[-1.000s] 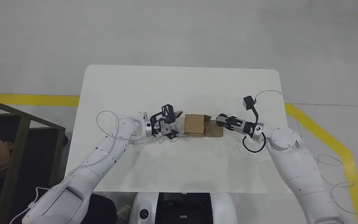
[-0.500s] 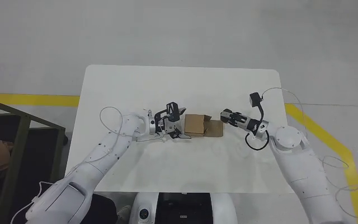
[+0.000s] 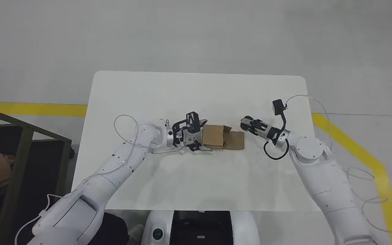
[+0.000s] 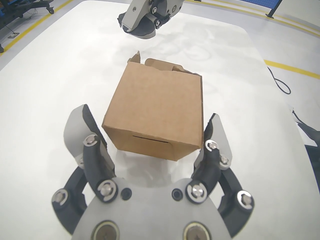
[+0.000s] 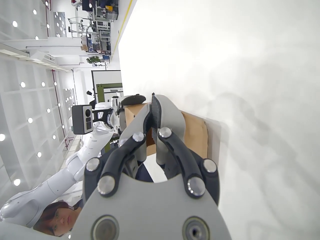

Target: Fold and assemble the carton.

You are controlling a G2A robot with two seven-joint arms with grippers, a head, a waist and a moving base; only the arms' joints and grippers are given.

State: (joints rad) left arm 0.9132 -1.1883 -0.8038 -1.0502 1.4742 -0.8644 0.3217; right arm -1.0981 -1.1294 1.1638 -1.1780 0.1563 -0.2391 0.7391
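A small brown carton [image 3: 214, 135] lies on its side near the middle of the white table [image 3: 153, 92], with one flap [image 3: 235, 141] spread flat on the side away from my left arm. In the left wrist view the carton [image 4: 155, 106] has a closed near end with a slot, and ragged flaps stick up at its far end. My left gripper [image 4: 150, 128] is open, with a finger on each side of the carton's near end [image 3: 197, 137]. My right gripper [image 3: 245, 122] hovers just beyond the far end [image 4: 140, 28], shut with nothing in it. From behind its closed fingers [image 5: 160, 116] the carton [image 5: 195, 131] shows.
The table has bare room all around the carton, with wide free space toward its far edge [image 3: 196, 73]. Thin cables loop beside each arm [image 3: 121, 125] [image 3: 275, 156]. A green frame [image 3: 18, 153] stands off the table's left side.
My left gripper has slid toward the carton and now straddles its near end. My right gripper has drawn back from the flap side and lifted slightly away.
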